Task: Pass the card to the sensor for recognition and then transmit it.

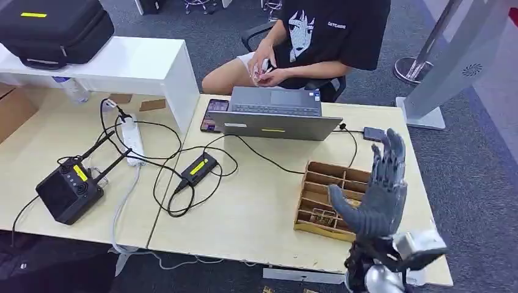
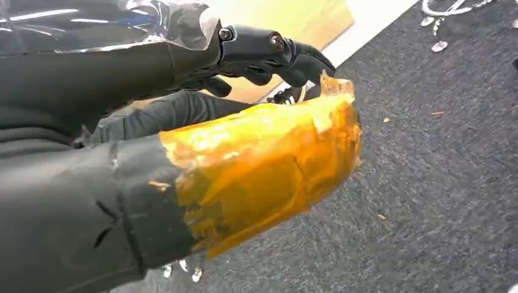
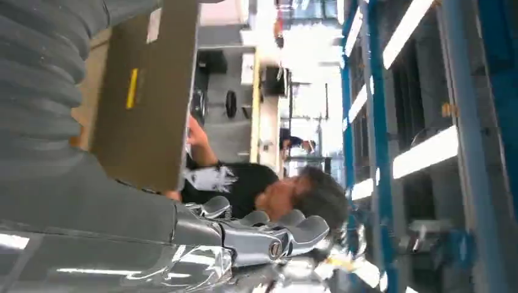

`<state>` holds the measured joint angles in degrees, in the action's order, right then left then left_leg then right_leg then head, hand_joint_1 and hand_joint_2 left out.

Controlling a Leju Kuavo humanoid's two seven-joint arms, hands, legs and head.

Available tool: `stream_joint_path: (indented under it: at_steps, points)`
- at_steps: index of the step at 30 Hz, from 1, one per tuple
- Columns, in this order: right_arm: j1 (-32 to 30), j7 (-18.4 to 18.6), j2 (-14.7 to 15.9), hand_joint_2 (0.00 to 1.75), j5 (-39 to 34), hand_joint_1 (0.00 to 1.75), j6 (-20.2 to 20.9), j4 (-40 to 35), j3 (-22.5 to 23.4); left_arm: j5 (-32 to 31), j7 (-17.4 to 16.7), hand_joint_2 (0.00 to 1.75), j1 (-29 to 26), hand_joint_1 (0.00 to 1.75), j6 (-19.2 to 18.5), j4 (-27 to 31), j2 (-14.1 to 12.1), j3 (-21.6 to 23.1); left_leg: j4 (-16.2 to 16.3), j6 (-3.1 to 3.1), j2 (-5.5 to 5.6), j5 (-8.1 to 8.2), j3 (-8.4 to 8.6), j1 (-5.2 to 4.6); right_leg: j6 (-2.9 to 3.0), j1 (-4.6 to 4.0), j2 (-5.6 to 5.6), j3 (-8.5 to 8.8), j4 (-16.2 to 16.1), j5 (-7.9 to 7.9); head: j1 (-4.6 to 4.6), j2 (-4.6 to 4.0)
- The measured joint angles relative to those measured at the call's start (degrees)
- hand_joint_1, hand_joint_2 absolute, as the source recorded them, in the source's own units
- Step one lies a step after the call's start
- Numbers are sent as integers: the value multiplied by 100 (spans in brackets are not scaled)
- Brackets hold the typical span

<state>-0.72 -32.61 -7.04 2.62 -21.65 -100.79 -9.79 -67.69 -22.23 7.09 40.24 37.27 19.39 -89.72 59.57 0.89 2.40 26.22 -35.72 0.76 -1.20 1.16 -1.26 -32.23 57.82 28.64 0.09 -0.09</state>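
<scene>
- Head view is showing the right hand [image 1: 379, 189] raised above the wooden tray [image 1: 324, 174] on the worktop [image 1: 256, 207], fingers spread and grasping nothing.
- Cards appear to be lying in the tray's near compartments, though they are too small to be sure of.
- Judging by this, the pick-up is not yet done; the next move is calling for lowering into a compartment and pinching one card.
- Left hand [image 2: 269, 58] is hanging over carpet, fingers open and only slightly bent; it is not clenched.
- Which device [image 1: 68, 189] is serving as the sensor is unclear.
</scene>
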Motion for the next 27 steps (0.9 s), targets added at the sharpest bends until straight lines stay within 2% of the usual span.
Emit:
stream_joint_path:
  at_steps: [4,7,11,13,15,19,21,23,27]
  points:
    - [-397,256,5,175,-363,0,-274,-471,30,-139,18,0,-4,0,0,0,0,0,0,-1,-20,4,7,-1,1,1,-13,-5,-1,-1,-2,0]
    - [-437,365,40,175,-569,0,-513,-533,394,-221,77,0,-4,0,0,0,0,-2,1,-4,-14,1,11,-3,-1,3,-10,-5,-2,-2,0,0]
    - [-515,304,70,175,-987,0,-657,-664,893,-218,101,0,-2,0,0,0,0,-2,5,-3,-20,-4,14,-7,-6,9,-14,-3,-2,-13,-2,0]
    - [-639,199,50,175,-1562,0,-714,-870,1363,-236,109,0,-6,0,0,0,0,-4,7,-4,-5,-4,15,-8,-10,10,-8,-1,-3,-10,0,0]
    - [-761,175,-24,175,-2279,0,-591,-1031,2052,-295,131,0,-8,0,0,0,0,-9,6,-5,0,-3,12,-8,-12,10,-4,1,-3,-8,0,0]
    - [-940,144,-263,175,-3565,0,-91,-1085,3716,-260,212,0,-10,0,0,0,0,-11,6,-17,-3,8,10,-12,-13,12,-4,6,-4,-7,0,0]
    - [-966,164,-380,175,-3750,0,164,-1059,4418,-205,232,0,-15,0,0,0,0,-13,6,-19,-5,10,8,-12,-13,12,-5,6,-4,-5,0,0]
    - [-954,284,-435,175,-3709,0,401,-985,4897,-188,243,0,-13,0,0,0,0,-13,5,-18,-14,11,10,-11,-11,11,-10,4,-4,-4,-2,0]
    - [-832,478,-487,175,-3622,0,580,-767,5449,-181,256,0,-13,0,0,0,0,-15,3,-18,-16,10,11,-11,-12,11,-11,4,-3,-2,-2,0]
